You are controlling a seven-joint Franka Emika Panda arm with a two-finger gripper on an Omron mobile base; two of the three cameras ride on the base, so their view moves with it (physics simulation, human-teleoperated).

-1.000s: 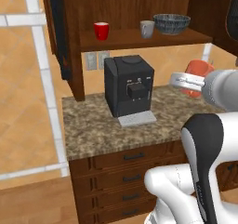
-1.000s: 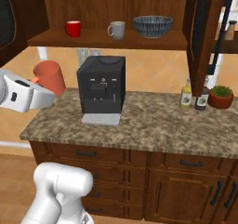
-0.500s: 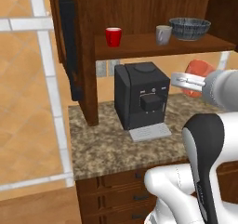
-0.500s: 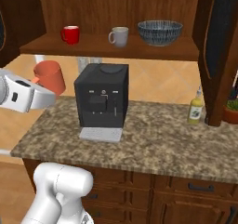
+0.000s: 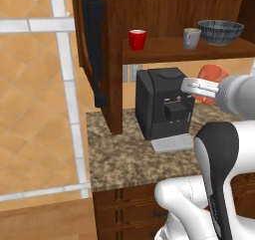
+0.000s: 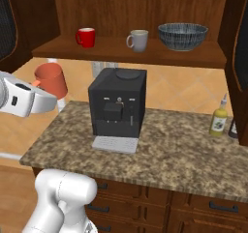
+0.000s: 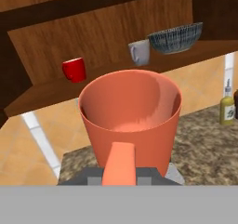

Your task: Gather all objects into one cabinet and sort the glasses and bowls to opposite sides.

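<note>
Overhead, the dark-brown wall cabinet stands with its doors swung wide, and its shelf board already carries the wide ribbed dark-grey bowl at the 3 o'clock end, the grey mug in the middle and the red cup toward 9 o'clock. Below it the black coffee machine sits on the granite tabletop. The end effector is pinching the salmon-pink cup by its handle, upright, out at the 9 o'clock side of the machine and lower than the shelf.

To do this well, I would lift the cup clear above the shelf edge first, keep it level, then carry it in toward the red cup's side, well apart from the bowl. Setting it beside rather than against the red cup should avoid knocking that one over.
</note>
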